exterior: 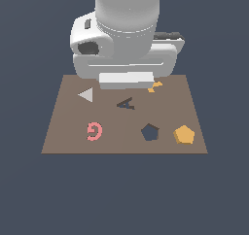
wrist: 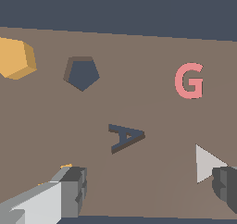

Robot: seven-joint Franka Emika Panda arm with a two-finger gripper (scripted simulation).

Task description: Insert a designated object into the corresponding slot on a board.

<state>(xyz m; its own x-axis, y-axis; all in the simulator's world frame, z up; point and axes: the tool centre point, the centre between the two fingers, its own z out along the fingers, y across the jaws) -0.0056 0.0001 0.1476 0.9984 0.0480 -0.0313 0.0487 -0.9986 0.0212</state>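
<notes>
The orange pentagon block (exterior: 184, 134) lies flat on the brown board (exterior: 68, 142), near its front edge on the exterior view's right. It also shows in the wrist view (wrist: 16, 57). The dark navy pentagon slot (exterior: 150, 132) is just beside it, empty, and shows in the wrist view (wrist: 82, 73) too. My gripper (wrist: 148, 188) is open and empty, with its fingers (wrist: 69, 190) spread wide. It hovers over the far part of the board, well away from the block. In the exterior view the arm's white hand (exterior: 126, 79) hides the fingertips.
A dark A-shaped cut-out (exterior: 126, 104) is near the board's middle. A pink G piece (exterior: 95, 131) lies at the front on the exterior view's left. A grey triangle (exterior: 86, 94) lies further back. An orange T piece (exterior: 154, 87) is partly hidden under the hand.
</notes>
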